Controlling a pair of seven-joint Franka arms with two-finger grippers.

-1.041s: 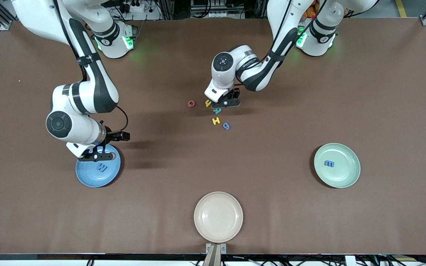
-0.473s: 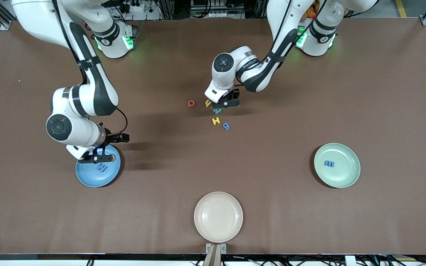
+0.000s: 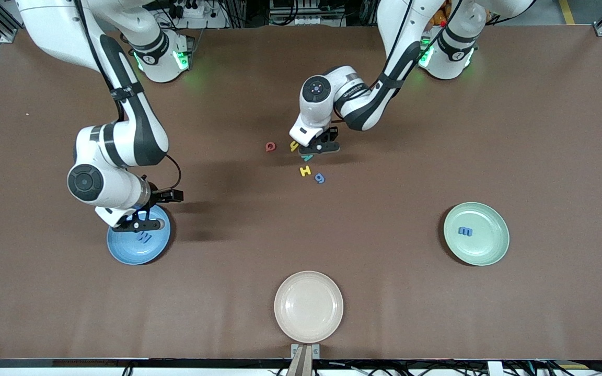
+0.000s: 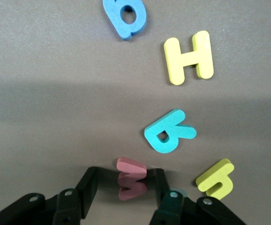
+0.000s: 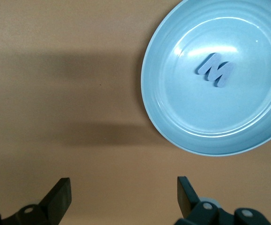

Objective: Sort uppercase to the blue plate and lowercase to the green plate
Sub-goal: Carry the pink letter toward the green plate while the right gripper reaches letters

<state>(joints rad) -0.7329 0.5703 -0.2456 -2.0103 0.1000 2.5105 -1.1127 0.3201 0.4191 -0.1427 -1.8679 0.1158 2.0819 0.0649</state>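
Red w (image 4: 132, 178) beside teal R (image 4: 169, 132), between left gripper (image 4: 128, 194) fingers, not yet pinched; next: close, lift, carry to green plate (image 3: 494, 250). Right gripper (image 5: 121, 194) spread wide, empty, waiting over blue plate (image 5: 163, 126) edge

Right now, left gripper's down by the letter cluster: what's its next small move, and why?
Probably finish closing, then lift. The left gripper has its fingers either side of the small red foam w, not yet clamped on it. The teal foam R and yellow foam y lie close beside it, so raise it straight up.
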